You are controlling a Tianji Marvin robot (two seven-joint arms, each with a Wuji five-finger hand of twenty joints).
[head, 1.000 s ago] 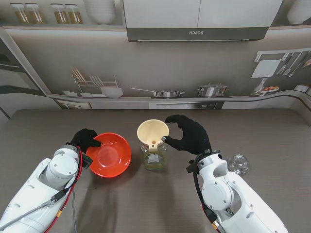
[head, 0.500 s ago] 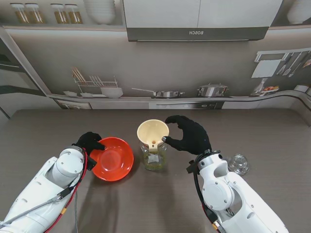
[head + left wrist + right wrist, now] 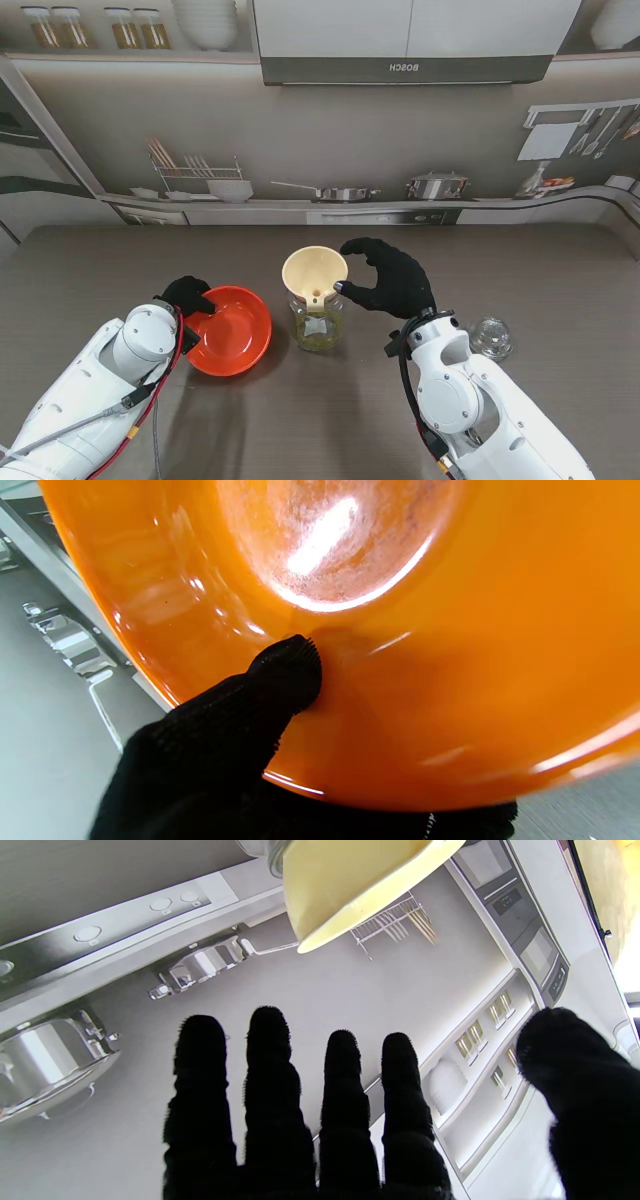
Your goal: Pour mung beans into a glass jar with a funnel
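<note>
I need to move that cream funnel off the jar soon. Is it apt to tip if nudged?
Probably yes. The funnel is wide on top with only its spout in the glass jar, so it looks top-heavy. It seems thin plastic, likely light and stiff.

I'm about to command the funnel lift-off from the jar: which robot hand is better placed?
Right. The right robot hand is open beside the cream plastic funnel in the glass jar; the left robot hand is letting go of the empty orange plastic bowl.

Left hand [image 3: 187,295] part open and letting go of something, right hand [image 3: 392,279] splayed, fingers apart.
</note>
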